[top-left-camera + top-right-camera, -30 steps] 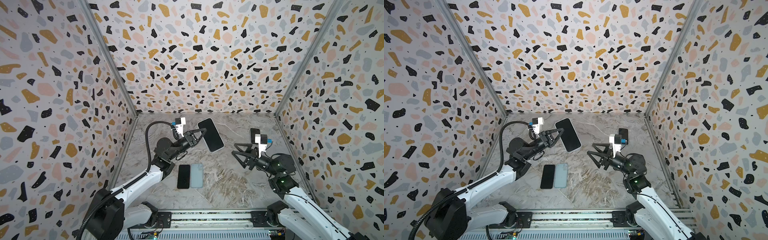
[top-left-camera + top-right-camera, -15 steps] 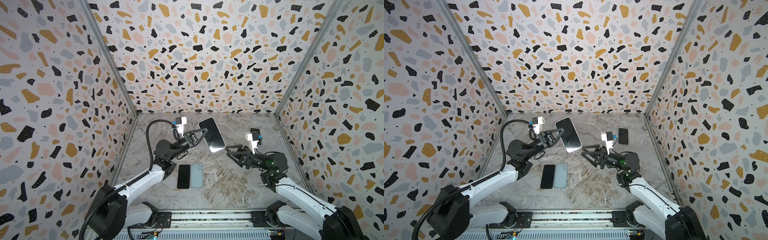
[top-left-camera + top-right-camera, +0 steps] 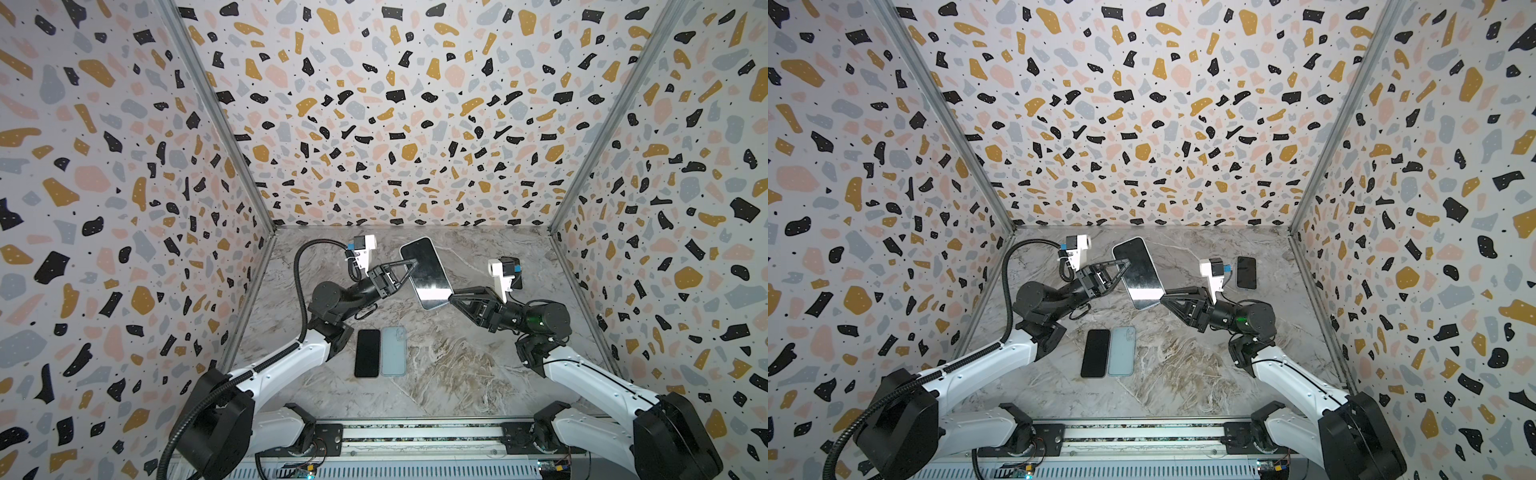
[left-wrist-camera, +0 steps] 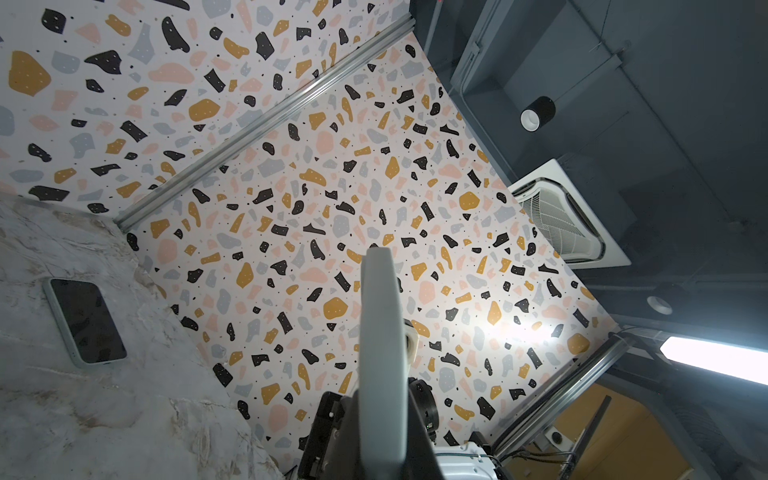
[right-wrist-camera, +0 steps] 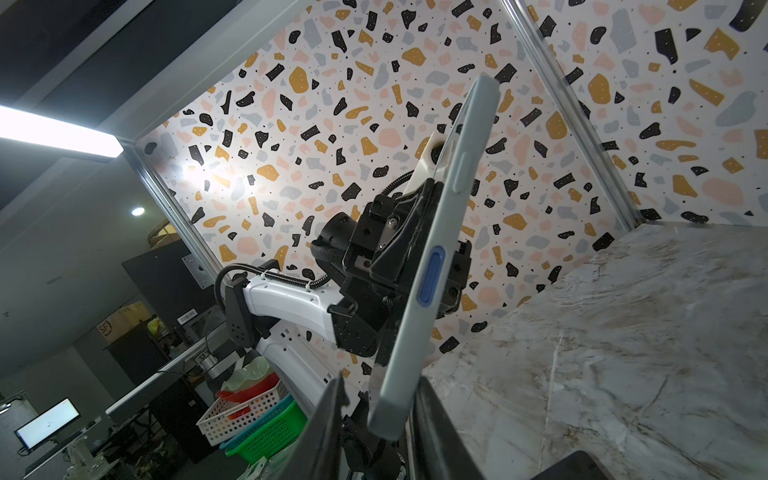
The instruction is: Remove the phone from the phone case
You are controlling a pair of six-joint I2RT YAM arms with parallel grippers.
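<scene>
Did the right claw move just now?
Yes. The right gripper moved left, away from the far dark phone, reaching the lower end of the cased phone.

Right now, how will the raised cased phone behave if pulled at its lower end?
The cased phone is probably stiff; only the matte case rim may flex. Its glossy screen looks slippery, the case grippier. Held at one edge by the left gripper, it may pivot.

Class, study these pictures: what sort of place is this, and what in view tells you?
Probably a robotics lab test cell: terrazzo-patterned walls box in a marble-look tabletop, the left arm and right arm stand on a mounting rail, and beyond the booth a computer monitor and ceiling air-conditioning unit show.
</scene>
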